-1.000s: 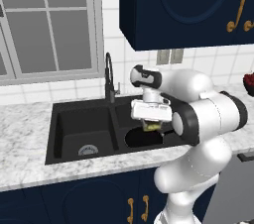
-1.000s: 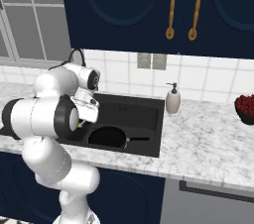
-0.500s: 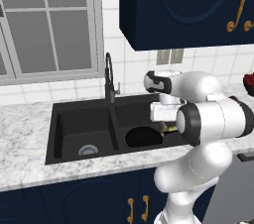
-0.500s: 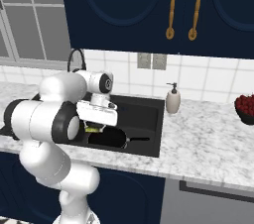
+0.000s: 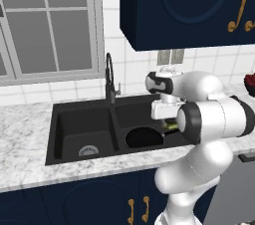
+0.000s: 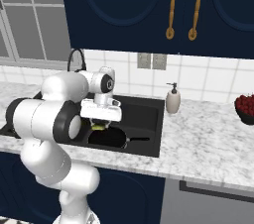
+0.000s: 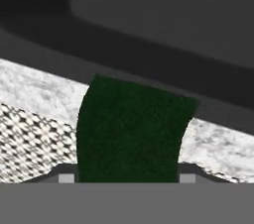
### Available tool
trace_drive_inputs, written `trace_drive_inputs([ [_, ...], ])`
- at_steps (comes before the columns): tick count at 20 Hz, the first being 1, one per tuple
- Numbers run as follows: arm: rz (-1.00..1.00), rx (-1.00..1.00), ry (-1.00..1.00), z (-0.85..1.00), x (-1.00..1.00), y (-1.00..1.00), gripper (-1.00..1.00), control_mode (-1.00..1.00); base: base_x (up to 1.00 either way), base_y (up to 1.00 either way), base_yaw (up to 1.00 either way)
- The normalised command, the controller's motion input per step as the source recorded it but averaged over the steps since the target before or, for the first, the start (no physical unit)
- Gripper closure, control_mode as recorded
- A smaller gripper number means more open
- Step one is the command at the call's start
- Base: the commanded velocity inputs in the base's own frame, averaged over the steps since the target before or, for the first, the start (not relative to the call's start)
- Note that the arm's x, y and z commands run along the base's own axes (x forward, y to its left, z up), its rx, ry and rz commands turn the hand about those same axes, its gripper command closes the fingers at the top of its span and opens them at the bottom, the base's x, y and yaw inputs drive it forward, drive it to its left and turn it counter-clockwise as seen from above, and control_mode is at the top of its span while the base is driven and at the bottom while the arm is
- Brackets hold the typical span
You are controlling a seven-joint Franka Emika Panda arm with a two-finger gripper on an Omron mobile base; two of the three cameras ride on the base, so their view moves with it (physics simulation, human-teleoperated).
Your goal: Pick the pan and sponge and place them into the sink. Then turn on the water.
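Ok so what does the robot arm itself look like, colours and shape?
The arm is glossy white with rounded, bulbous links and dark grey to black bands at the joints. A white boxy hand carries the gripper. No cables or markings show.

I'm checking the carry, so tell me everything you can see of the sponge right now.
The sponge is a small soft-looking block, dark green on its broad face in the hand view, yellow-green where it peeks out under the hand in the base views. It bows slightly, pinched between the fingers of the gripper, clear of any surface, above the right basin of the sink where the pan lies.
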Motion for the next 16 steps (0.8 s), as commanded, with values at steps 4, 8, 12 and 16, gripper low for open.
trace_drive_inputs([
  [4, 0.00, 0.00, -0.28, -0.27, 0.31, -0.26, 1.00, -1.00, 0.00, 0.00, 0.00],
  [8, 0.00, 0.00, -0.24, -0.50, 0.27, -0.23, 1.00, -1.00, 0.00, 0.00, 0.00],
  [12, 0.00, 0.00, -0.18, -0.32, 0.51, -0.18, 1.00, -1.00, 0.00, 0.00, 0.00],
  [16, 0.00, 0.00, -0.14, -0.31, 0.53, -0.17, 1.00, -1.00, 0.00, 0.00, 0.00],
])
